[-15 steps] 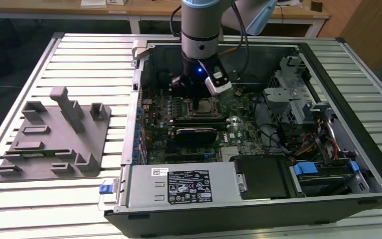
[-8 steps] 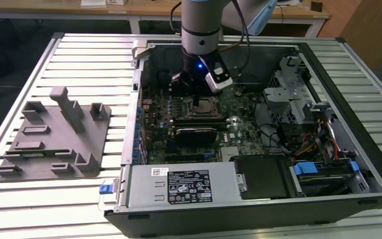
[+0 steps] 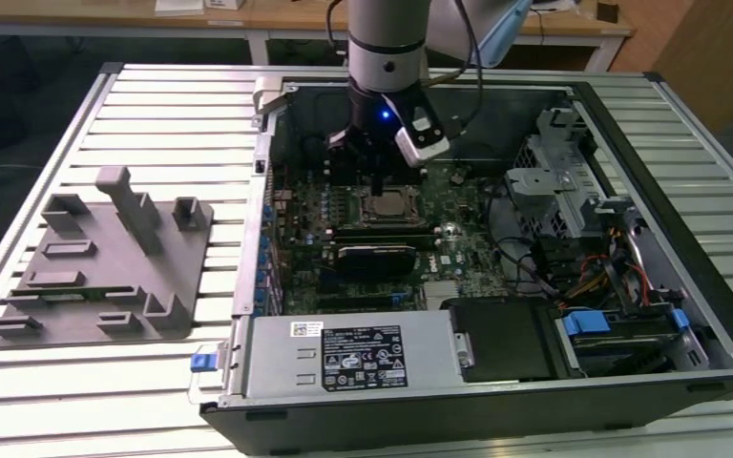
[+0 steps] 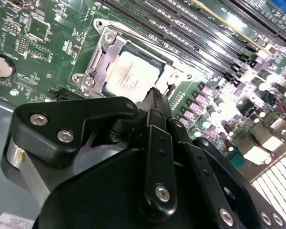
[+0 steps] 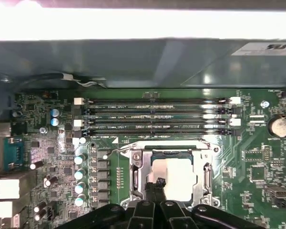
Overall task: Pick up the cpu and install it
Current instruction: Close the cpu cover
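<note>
The cpu [image 4: 132,75] lies flat inside the open socket frame [image 4: 101,53] on the green motherboard, silvery top up. The exterior view shows the cpu [image 3: 389,203] in the middle of the open computer case. My gripper [image 4: 155,95] hovers just over one edge of the chip, its black fingers pressed together with nothing between them. In the first wrist view the fingertips [image 5: 157,183] overlap the rim of the cpu [image 5: 177,177], which sits square in the socket frame [image 5: 136,176].
Memory slots [image 5: 157,114] run beside the socket. A grey metal power supply box [image 3: 347,355] fills the case's near end, with drive bays and cables [image 3: 596,277] at the exterior view's right. A grey fixture block [image 3: 106,262] sits on the slatted table at the exterior view's left.
</note>
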Available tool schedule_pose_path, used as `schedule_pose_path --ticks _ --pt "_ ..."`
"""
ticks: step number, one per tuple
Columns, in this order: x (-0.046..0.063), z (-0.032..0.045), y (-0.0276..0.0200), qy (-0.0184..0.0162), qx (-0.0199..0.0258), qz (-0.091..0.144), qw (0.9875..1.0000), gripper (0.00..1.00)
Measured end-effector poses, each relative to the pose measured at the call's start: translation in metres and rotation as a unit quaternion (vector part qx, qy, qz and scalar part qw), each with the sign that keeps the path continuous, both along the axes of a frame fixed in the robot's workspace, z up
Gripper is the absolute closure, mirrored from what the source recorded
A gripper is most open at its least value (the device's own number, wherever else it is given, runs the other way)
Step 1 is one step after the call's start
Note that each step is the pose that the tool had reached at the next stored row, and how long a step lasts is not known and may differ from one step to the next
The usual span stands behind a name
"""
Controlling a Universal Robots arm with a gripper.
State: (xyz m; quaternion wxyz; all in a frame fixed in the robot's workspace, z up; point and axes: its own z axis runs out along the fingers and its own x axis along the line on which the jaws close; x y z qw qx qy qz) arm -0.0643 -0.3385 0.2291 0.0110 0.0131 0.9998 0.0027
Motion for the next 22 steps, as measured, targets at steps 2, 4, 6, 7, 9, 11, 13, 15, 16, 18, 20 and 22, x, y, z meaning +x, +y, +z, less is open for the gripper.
schedule_pose_path --ticks 2,4,6,7,9,11,13,15,16,18,20,22 --pt "0.0 0.0038 0.0 0.0 0.0 0.0 1.0 0.89" --pt "0.0 0.0077 0.0 -0.0001 0.0 0.0 1.0 0.89" --pt "0.0 0.0115 0.0 -0.0001 0.0 0.0 1.0 0.89" --pt "0.0 0.0133 0.0 -0.0001 0.0 0.0 1.0 0.89" --pt "0.0 0.0166 0.0 -0.0001 0.0 0.0 1.0 0.89" --pt "0.0 0.0189 0.0 -0.0001 0.0 0.0 1.0 0.89" --pt "0.0 0.0194 0.0 -0.0002 0.0 0.0 1.0 0.89" --pt "0.0 0.0194 0.0 -0.0002 0.0001 0.0 1.0 0.89" --pt "0.0 0.0194 0.0 -0.0002 0.0001 0.0 1.0 0.89" --pt "0.0 0.0195 0.0 -0.0001 0.0 0.0 1.0 0.89" --pt "0.001 0.0196 0.0 -0.0001 -0.0001 0.0 1.0 0.89" --pt "0.005 0.0196 0.0 -0.0001 -0.0001 0.0 1.0 0.89"
